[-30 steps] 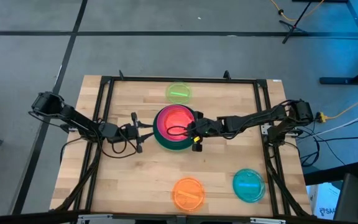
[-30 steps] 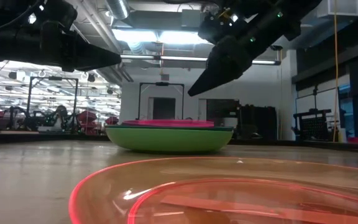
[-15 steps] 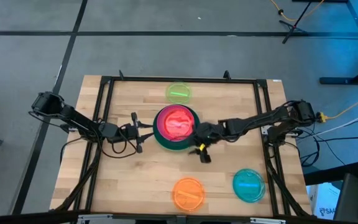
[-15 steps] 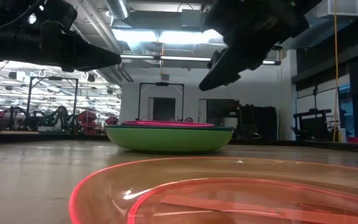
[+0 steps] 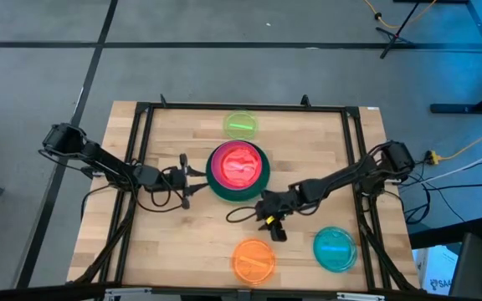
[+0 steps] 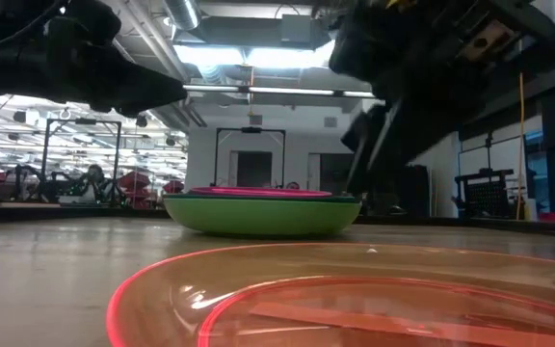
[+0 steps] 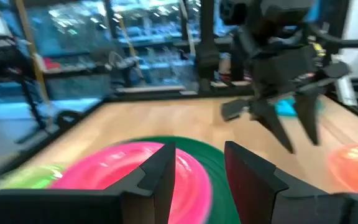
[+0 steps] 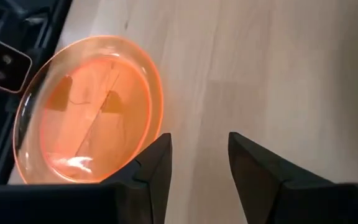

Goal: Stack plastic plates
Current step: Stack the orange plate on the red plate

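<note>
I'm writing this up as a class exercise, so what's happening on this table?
A two-armed robot is stacking plastic plates. A red-pink plate tops the stack mid-table. The right gripper, open and empty, is above the wood near the orange plate. The left gripper waits open beside the stack. The lime plate and teal plate lie loose.

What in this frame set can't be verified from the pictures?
- How many plates the centre stack holds: in the high view the red-pink plate covers those beneath; in the low view the rims merge.
- Orange plate: cut off by the low view's bottom edge.
- Teal plate: in the left wrist view, mostly hidden behind the right gripper.
</note>
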Robot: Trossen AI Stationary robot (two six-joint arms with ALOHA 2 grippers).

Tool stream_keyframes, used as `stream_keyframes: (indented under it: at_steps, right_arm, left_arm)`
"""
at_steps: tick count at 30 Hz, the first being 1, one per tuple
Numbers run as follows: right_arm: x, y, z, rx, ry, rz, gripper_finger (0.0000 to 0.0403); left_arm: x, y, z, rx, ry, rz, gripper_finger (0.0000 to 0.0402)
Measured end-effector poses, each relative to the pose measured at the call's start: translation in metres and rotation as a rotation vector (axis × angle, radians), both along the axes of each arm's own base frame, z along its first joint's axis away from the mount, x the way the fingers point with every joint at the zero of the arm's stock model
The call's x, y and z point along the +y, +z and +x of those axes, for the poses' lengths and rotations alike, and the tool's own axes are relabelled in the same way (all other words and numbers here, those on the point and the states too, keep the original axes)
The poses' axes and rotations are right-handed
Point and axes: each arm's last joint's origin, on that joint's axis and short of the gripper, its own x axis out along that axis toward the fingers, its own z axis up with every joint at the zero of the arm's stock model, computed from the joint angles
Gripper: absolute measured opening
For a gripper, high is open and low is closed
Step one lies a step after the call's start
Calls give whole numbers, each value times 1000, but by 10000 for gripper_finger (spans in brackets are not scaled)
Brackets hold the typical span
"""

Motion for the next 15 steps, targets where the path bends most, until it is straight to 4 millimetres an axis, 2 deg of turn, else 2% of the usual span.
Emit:
stream_keyframes:
  at_steps: [8, 15]
  right_arm:
    - [23, -23, 3, 58, -62, 102, 149]
    - [37, -36, 4, 116, -142, 192, 149]
  left_arm:
    - [-8, -9, -2, 78, -57, -107, 131]
    - [-16, -15, -5, 136, -102, -95, 131]
